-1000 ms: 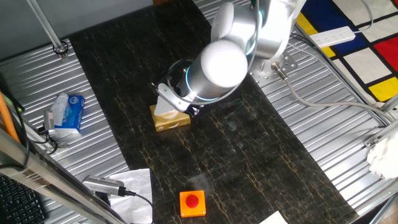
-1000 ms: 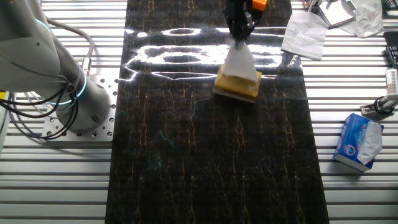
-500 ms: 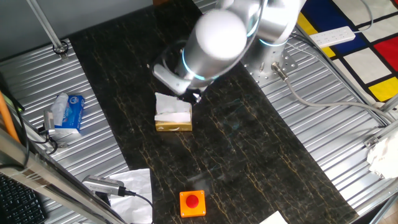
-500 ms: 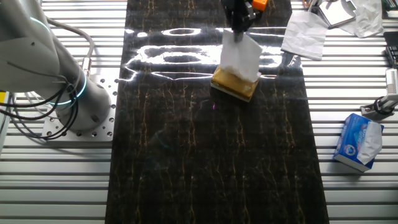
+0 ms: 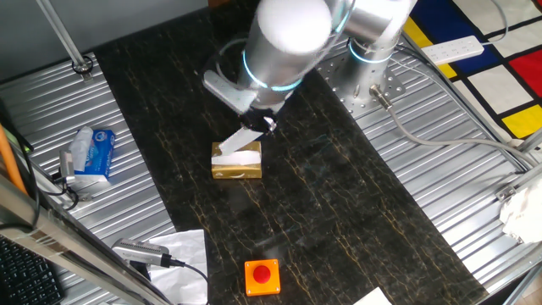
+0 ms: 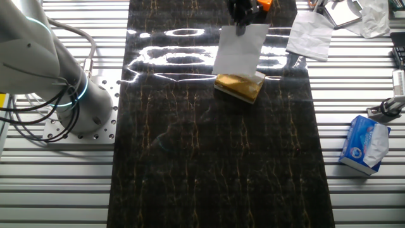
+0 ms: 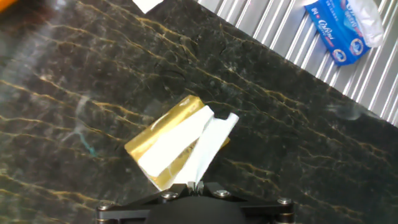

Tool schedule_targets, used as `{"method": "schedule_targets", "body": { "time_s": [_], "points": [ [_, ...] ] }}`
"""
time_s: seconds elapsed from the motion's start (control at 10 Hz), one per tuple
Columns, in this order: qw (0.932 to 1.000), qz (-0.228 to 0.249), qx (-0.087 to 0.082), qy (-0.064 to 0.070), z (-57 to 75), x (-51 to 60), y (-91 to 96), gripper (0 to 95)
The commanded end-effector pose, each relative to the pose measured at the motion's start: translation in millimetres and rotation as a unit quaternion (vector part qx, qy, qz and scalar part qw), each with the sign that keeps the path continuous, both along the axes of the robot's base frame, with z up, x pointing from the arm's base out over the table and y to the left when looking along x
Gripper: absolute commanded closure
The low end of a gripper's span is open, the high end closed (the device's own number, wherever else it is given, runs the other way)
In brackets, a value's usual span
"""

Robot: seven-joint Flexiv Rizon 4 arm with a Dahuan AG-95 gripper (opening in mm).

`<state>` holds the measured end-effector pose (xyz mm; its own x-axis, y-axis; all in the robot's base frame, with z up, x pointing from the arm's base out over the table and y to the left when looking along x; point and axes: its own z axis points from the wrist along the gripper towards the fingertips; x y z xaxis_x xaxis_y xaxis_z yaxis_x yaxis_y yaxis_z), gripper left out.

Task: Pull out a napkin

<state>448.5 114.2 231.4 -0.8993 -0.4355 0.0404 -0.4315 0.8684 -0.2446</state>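
The napkin [image 6: 239, 49] is a thin white sheet hanging from my gripper [image 6: 242, 24], which is shut on its top edge above the gold-brown tissue box [image 6: 238, 87]. In the hand view the napkin [image 7: 208, 146] stretches from my gripper [image 7: 197, 185] down toward the box [image 7: 163, 130], where more white tissue shows in its slot. In one fixed view the napkin [image 5: 246, 138] hangs slanted under my gripper [image 5: 268, 124], over the box [image 5: 236, 166]. I cannot tell whether its lower edge still touches the box.
A blue-and-white tissue packet [image 5: 91, 155] lies on the metal table to the side, also in the hand view [image 7: 342, 28]. An orange box with a red button [image 5: 262, 276] sits near the mat's front. A wrinkled white cloth [image 6: 310, 35] and cables lie beyond the mat.
My gripper has risen with the napkin in it. The sheet has come up out of the box and unfolded to nearly its full length. The box has stayed in place.
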Motion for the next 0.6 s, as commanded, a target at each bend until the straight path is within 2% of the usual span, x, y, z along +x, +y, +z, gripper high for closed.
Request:
{"method": "schedule_targets", "body": {
  "time_s": [0.1,0.3,0.4,0.6],
  "points": [
    [0.9978,-0.035,0.056,-0.01,-0.5,0.3,0.4,95.0],
    [0.9971,-0.042,0.062,-0.014,-0.4,0.4,0.5,95.0],
    [0.9962,-0.049,0.071,-0.014,-0.4,0.4,0.5,95.0],
    [0.9921,-0.069,0.103,-0.021,-0.4,0.4,0.5,95.0]
  ]
}}
